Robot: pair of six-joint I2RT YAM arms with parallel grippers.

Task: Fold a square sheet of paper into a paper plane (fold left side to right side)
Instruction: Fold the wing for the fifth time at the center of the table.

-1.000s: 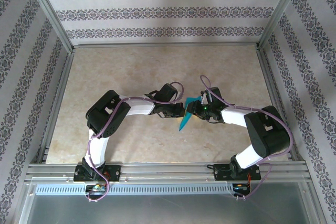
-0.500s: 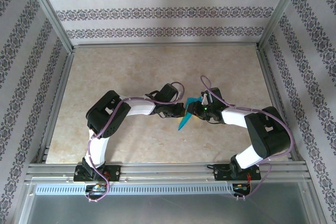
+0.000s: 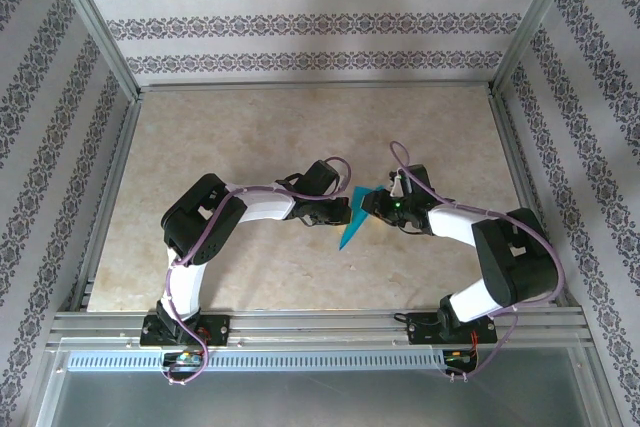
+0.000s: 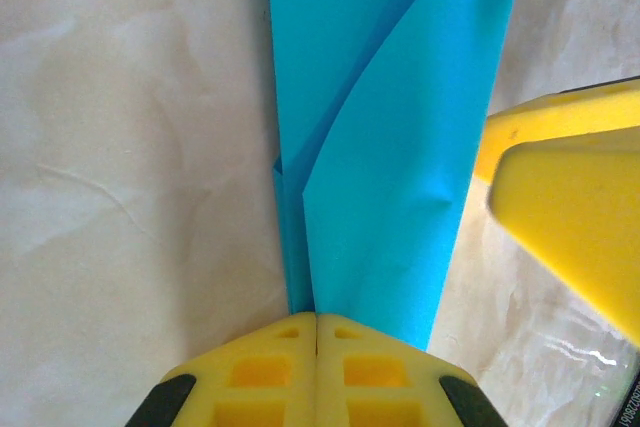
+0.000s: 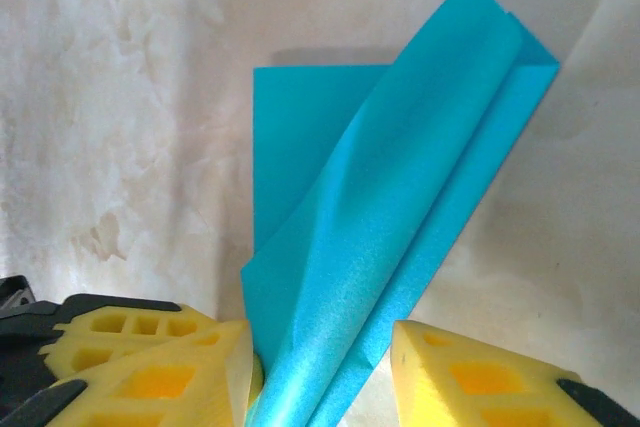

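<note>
The teal-blue sheet of paper (image 3: 352, 219) is folded into a narrow creased shape lying between the two grippers, its sharp tip pointing toward the near edge. In the left wrist view the paper (image 4: 395, 137) runs away from my left gripper (image 4: 317, 325), whose yellow jaws are shut on its near edge. My left gripper (image 3: 335, 213) sits just left of the paper. My right gripper (image 5: 320, 392) stands open with a raised, curled flap of the paper (image 5: 400, 197) passing between its fingers (image 5: 480, 377). From above, the right gripper (image 3: 378, 205) is at the paper's right side.
The marble-patterned tabletop (image 3: 250, 137) is bounded by aluminium rails (image 3: 300, 319) and patterned walls. The right gripper's yellow finger (image 4: 570, 207) shows close to the paper's right edge in the left wrist view. Both arms crowd the table's middle.
My right gripper has drawn slightly to the right, and a little more of the paper shows between the grippers. The left arm has stayed put.
</note>
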